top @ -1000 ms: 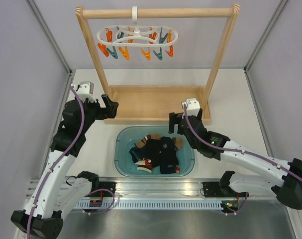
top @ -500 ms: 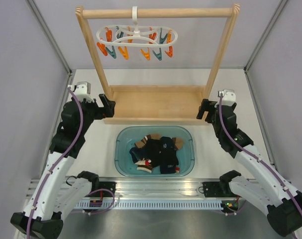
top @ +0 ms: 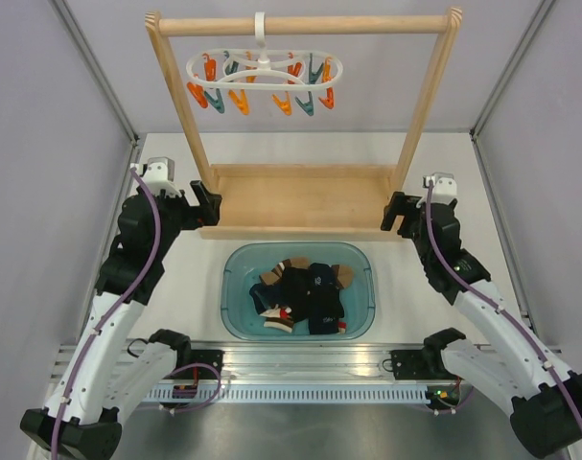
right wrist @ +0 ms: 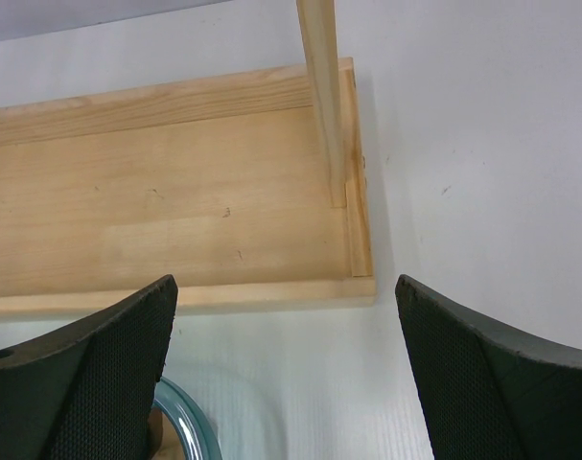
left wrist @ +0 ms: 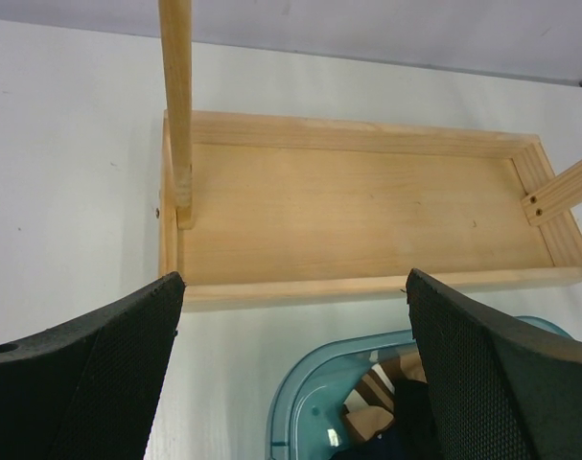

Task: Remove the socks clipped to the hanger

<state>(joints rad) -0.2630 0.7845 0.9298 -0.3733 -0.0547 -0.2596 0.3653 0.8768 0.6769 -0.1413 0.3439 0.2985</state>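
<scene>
Hanger [top: 264, 75] hooked on the top rail of the wooden frame [top: 300, 26], slightly left of centre. Orange and teal pegs [top: 283, 103] dangle under its white ring. Socks [top: 303, 295], striped tan and dark navy, piled in the translucent teal tub [top: 235, 311] just in front of the frame's base tray [top: 300, 196]. Left gripper [top: 210, 203] by the tray's near-left corner, right gripper [top: 394, 213] by its near-right corner, both well apart from the socks.

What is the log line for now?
white plastic clip hanger: bare | striped and dark socks: in teal tub | left tool: open | right tool: open
</scene>
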